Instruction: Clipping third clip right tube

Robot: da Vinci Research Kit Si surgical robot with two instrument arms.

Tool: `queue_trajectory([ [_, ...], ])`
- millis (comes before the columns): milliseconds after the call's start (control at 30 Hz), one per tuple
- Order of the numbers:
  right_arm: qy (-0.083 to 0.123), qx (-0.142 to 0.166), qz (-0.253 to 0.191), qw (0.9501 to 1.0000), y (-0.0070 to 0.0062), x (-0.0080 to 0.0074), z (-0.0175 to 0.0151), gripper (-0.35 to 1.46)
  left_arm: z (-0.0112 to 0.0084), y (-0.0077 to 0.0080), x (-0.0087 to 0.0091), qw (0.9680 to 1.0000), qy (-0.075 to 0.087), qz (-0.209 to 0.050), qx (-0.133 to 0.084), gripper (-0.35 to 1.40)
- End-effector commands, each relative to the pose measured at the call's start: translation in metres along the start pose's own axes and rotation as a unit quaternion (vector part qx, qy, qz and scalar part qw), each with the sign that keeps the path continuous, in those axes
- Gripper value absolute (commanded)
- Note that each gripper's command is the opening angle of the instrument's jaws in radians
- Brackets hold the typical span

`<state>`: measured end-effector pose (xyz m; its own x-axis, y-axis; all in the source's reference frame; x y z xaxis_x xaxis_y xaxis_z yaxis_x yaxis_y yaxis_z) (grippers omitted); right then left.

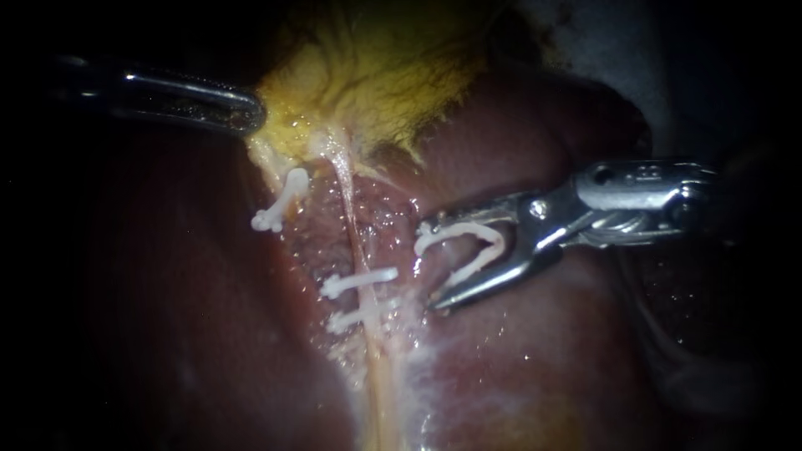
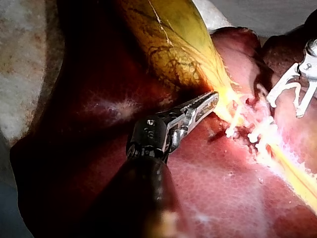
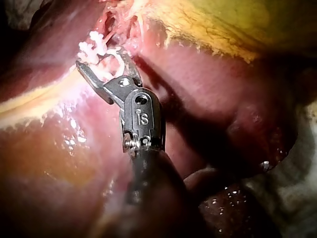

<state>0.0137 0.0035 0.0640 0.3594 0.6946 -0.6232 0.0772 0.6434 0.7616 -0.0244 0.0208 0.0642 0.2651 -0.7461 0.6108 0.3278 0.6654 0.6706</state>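
Item, right instrument (image 1: 430, 266): my jaws stood wide apart but clamped on an open clip (image 1: 459, 226), white, seated between them and touching both. Clip and jaws lay just beside the right tube (image 1: 355, 242), on the side away from my left instrument, over the liver (image 1: 543, 376); the clip was not around the tube.

Item, right tube: pale, thin, running down from the gallbladder (image 1: 368, 75). Two closed clips crossed it, the upper clip (image 1: 359, 280) near the lower clip (image 1: 361, 316).

Item, a further clip (image 1: 280, 200): white, beside the tube, under the gallbladder's edge.

Item, left instrument (image 1: 246, 108): my jaws were clamped on the gallbladder's yellow edge.
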Motion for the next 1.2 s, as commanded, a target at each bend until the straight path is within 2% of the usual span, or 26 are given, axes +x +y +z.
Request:
queue_trajectory([
  [33,0.005,0.004,0.008,1.0000,0.0003,0.0000,0.0002,0.52,0.0000,0.0000,0.0000,1.0000,0.000,0.000,0.000,-0.35],
  [200,0.018,0.020,0.042,0.9987,0.0018,-0.0005,0.0014,0.52,0.0000,0.0000,0.0001,1.0000,0.000,0.000,0.000,-0.35],
  [500,0.016,0.033,0.077,0.9964,0.0050,-0.0034,0.0041,0.52,0.0003,-0.0001,0.0003,1.0000,0.000,0.001,-0.002,-0.35],
  [633,0.021,0.033,0.085,0.9956,0.0060,-0.0041,0.0050,0.52,0.0003,-0.0001,0.0003,1.0000,0.000,0.001,-0.002,-0.35],
  [800,0.050,0.045,0.106,0.9921,0.0068,-0.0040,0.0055,0.52,0.0003,-0.0001,0.0003,1.0000,0.000,0.001,-0.002,-0.35],
  [867,0.067,0.054,0.116,0.9895,0.0070,-0.0039,0.0058,0.52,0.0003,-0.0001,0.0003,1.0000,0.000,0.001,-0.002,-0.35],
  [1033,0.110,0.079,0.146,0.9800,0.0072,-0.0035,0.0065,0.52,0.0004,-0.0001,0.0003,1.0000,-0.001,0.001,-0.004,-0.35],
  [1133,0.125,0.098,0.157,0.9748,0.0072,-0.0034,0.0067,0.52,0.0005,-0.0002,0.0004,1.0000,-0.001,0.001,-0.004,-0.35],
  [1200,0.129,0.108,0.158,0.9730,0.0072,-0.0034,0.0068,0.52,0.0005,-0.0001,0.0004,1.0000,-0.001,0.001,-0.004,-0.35],
])
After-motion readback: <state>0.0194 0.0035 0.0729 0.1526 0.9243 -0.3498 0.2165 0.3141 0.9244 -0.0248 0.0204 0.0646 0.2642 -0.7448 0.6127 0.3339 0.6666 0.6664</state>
